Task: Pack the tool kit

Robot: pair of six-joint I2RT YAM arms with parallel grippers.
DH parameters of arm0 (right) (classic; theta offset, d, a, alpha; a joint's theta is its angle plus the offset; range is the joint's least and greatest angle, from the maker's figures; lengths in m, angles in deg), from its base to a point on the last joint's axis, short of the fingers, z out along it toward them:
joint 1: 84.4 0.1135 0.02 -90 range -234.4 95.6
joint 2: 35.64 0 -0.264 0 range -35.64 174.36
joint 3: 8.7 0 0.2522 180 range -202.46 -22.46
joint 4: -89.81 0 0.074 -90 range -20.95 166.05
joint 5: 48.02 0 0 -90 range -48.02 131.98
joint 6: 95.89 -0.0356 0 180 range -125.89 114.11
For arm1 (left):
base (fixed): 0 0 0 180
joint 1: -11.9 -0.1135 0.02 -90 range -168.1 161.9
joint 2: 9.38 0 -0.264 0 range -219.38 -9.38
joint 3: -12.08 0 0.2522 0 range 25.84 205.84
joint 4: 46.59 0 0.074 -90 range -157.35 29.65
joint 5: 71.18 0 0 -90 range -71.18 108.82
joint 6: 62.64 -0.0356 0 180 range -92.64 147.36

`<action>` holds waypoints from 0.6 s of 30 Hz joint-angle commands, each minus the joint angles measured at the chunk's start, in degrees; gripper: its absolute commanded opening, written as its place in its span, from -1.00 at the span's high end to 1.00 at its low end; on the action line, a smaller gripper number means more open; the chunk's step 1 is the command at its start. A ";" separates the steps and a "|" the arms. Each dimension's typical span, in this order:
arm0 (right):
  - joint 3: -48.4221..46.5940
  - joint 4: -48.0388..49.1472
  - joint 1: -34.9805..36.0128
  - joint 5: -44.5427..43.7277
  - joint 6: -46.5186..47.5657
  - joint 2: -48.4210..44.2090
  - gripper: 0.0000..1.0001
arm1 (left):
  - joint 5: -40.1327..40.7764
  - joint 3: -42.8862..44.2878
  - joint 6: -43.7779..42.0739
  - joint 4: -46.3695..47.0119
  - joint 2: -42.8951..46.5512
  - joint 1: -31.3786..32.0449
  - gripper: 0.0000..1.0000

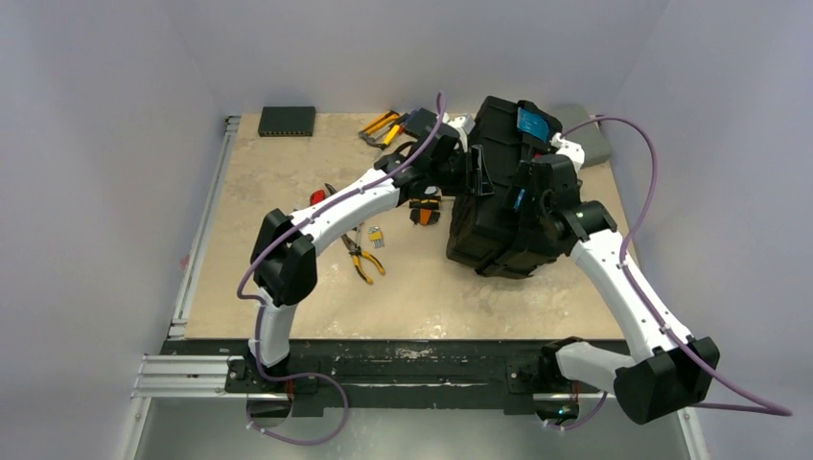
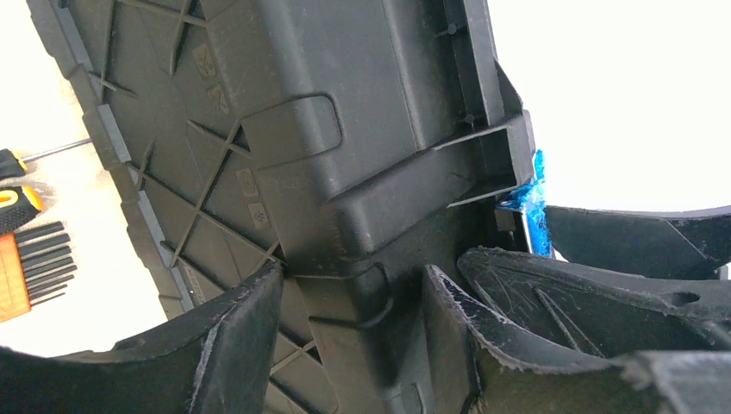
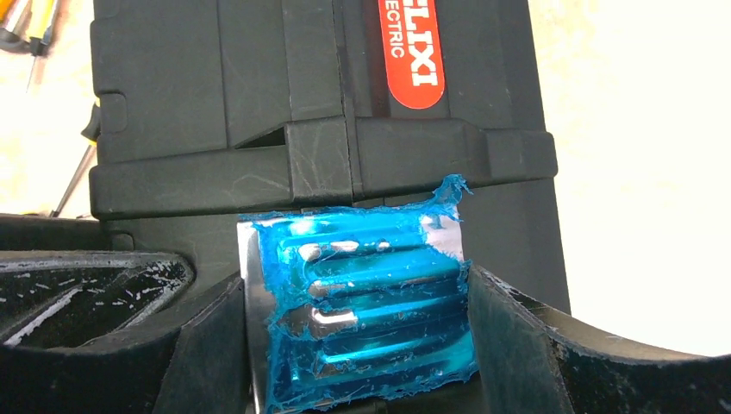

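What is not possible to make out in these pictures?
Toolbox inside: every view shows only its black shell.
Red-handled tool: top view, left arm covers most.
Grey case: top view, toolbox hides most.
Red label: right wrist, top edge cuts it.

I'd call this a robotics lab test cell rather than a home or a shop: bare pale walls [image 1: 96, 144] close in a single stone-coloured desk [image 1: 288, 297]. A left arm [image 1: 326, 216] and a right arm [image 1: 623, 287], both white and black, are bolted to a metal rail [image 1: 182, 376] at its near edge, trailing purple cables [image 1: 662, 163]. A black toolbox [image 1: 499, 220] and loose pliers [image 1: 362, 254] sit on the desk as work pieces.
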 commanded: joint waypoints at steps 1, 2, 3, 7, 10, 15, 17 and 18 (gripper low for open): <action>8.58 -2.66 -2.62 8.40 -2.46 -0.63 0.09 | 6.14 -4.42 -7.09 -16.85 -8.37 0.11 -0.09; 9.92 -0.74 -4.04 12.13 -2.52 -1.84 0.13 | 6.11 -4.35 -7.16 -16.96 -8.52 0.11 -0.09; 11.28 1.06 -5.71 16.09 -2.61 -2.85 0.17 | 6.15 -4.31 -7.10 -17.11 -8.74 0.06 -0.08; 15.64 6.18 -11.45 25.29 -4.09 -6.58 0.28 | 6.45 -4.34 -7.39 -17.32 -9.18 0.06 -0.08; 17.64 8.54 -13.39 30.10 -5.33 -7.80 0.33 | 6.32 -4.01 -7.44 -17.50 -9.64 0.05 -0.07; 21.32 13.95 -14.99 39.26 -8.82 -8.29 0.43 | 5.55 -3.04 -7.59 -17.99 -10.88 0.27 -0.05; 22.34 15.67 -15.57 41.58 -10.00 -8.34 0.45 | 5.41 -2.93 -7.73 -18.10 -11.27 0.31 -0.03; 22.79 16.28 -15.99 42.80 -10.50 -8.43 0.46 | 5.47 -2.90 -7.83 -18.30 -11.46 0.37 -0.03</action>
